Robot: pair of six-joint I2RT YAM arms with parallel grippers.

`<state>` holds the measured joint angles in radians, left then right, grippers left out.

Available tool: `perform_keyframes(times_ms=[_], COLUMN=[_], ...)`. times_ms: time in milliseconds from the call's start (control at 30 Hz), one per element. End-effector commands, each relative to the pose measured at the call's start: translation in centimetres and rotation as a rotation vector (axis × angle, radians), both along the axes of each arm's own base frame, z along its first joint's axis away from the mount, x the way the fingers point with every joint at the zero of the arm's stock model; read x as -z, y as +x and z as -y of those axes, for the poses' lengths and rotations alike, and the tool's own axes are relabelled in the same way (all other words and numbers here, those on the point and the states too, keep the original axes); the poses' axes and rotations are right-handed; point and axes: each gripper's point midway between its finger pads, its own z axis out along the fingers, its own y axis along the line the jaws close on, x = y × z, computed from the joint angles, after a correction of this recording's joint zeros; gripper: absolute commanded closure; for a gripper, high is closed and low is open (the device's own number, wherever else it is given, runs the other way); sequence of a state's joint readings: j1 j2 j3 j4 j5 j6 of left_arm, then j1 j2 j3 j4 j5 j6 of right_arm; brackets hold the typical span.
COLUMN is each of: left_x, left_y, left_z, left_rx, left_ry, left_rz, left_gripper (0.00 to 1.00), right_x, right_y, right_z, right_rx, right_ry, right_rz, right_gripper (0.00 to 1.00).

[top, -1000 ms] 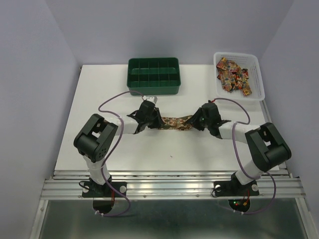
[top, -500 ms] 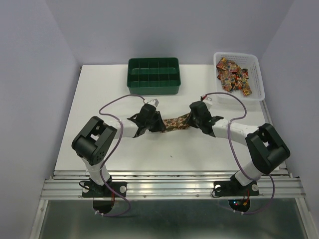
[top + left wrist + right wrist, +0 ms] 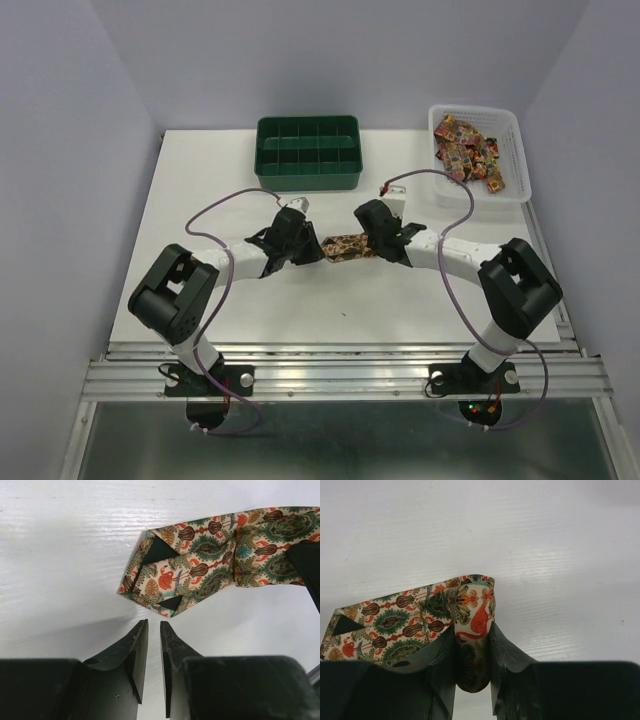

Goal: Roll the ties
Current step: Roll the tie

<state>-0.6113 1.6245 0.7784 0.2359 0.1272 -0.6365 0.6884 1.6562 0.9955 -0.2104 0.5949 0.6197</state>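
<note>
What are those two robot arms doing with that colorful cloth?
They are working on a patterned tie that lies on the white table between them. The right gripper is pinching one end, where the fabric is folded over. The left gripper sits just short of the tie's pointed end, its fingers only a sliver apart and holding nothing. A green tray sits empty behind them, and a white basket holds more patterned ties.

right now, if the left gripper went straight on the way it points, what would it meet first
Most likely the pointed end of the tie, lying on the white table just ahead of the left gripper; how high the gripper sits above it is unclear.
</note>
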Motion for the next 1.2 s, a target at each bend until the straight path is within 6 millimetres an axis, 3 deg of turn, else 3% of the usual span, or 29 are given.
perform_keyframes(times_ms=[0, 167, 500, 900, 1167], left_x=[-1.2, -1.4, -0.7, 3.4, 4.0], left_y=[1.0, 1.3, 1.1, 0.1, -0.8], left_z=[-0.5, -0.8, -1.3, -2.4, -2.2], left_rx=[-0.013, -0.019, -0.020, -0.037, -0.029], left_ry=[0.001, -0.013, -0.025, 0.013, -0.035], left_rz=[0.034, 0.037, 0.025, -0.077, -0.109], left_gripper=[0.72, 0.72, 0.72, 0.73, 0.73], right_x=[-1.4, -1.8, -2.2, -2.3, -2.2], right_y=[0.7, 0.6, -0.3, -0.9, -1.4], right_z=[0.4, -0.5, -4.4, -6.7, -9.0], right_rx=[0.025, 0.050, 0.004, -0.025, -0.068], right_ry=[-0.131, -0.244, -0.321, -0.389, -0.371], right_rz=[0.030, 0.051, 0.056, 0.077, 0.100], right_gripper=[0.82, 0.82, 0.81, 0.81, 0.81])
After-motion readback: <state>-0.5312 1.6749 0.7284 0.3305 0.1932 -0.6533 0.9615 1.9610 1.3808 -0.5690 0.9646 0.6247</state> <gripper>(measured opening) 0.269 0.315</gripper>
